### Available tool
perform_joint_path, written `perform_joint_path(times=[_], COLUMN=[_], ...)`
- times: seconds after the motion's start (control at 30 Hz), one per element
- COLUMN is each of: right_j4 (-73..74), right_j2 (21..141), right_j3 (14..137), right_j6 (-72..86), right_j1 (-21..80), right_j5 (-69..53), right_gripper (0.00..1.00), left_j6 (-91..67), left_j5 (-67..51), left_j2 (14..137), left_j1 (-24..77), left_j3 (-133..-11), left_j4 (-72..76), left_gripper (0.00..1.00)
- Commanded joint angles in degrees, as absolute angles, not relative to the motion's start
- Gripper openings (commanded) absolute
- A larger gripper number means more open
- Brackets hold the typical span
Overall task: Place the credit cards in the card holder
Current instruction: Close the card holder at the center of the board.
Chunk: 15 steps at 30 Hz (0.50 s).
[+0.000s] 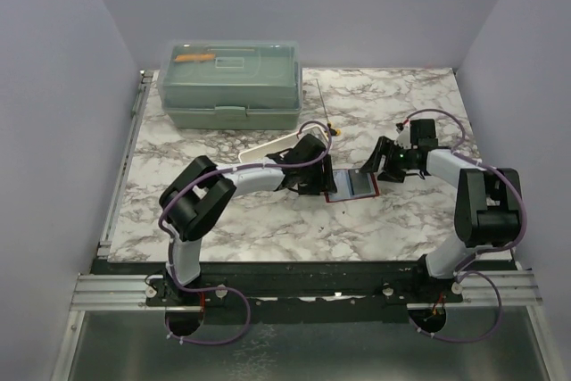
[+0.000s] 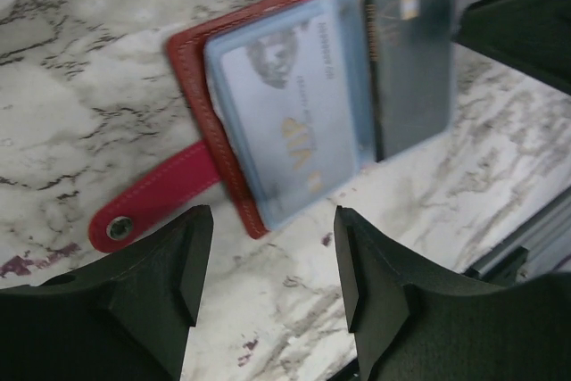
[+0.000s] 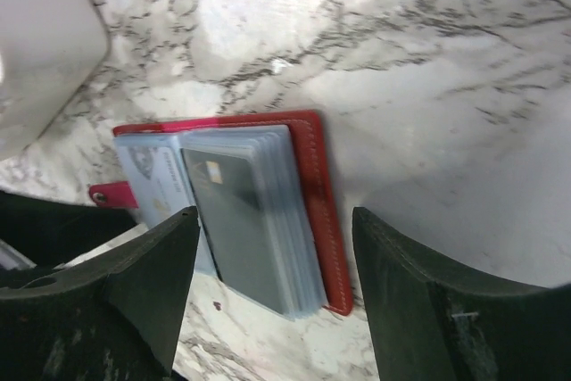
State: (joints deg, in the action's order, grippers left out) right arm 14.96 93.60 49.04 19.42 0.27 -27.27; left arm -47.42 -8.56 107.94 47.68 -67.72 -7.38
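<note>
Right wrist view shows the worry: the clear sleeves [image 3: 299,220] of the red card holder [image 3: 323,202] fan up loose, so a finger coming in low could snag them and drag the holder. It lies open near mid-surface, a dark credit card [image 3: 236,229] sleeved inside, between the left tool [image 2: 268,283] and the right tool [image 3: 272,283]. Both tools have their jaws apart and empty, and both hover just beside the holder.
</note>
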Motion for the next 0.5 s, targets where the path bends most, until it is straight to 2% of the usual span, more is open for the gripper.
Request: perform_joint_path(times=[0.0, 0.27, 0.47], right_j4=[11.91, 8.67, 8.44], right_j2=[96.39, 94.15, 89.77], right_j3=[47.36, 43.80, 41.97], right_j6=[18.49, 22.26, 24.46], right_j1=[0.35, 0.35, 1.06], right_j5=[-34.89, -50.27, -55.17], right_gripper=[0.73, 0.69, 0.68], left_j6=[-47.87, -49.51, -50.26], left_j5=[-5.81, -6.50, -8.13], left_j2=[111.01, 112.24, 112.67], left_j1=[47.50, 47.70, 48.54], left_j3=[-67.46, -63.95, -63.39], left_j4=[-8.26, -6.98, -5.14], left_gripper=[0.61, 0.61, 0.60])
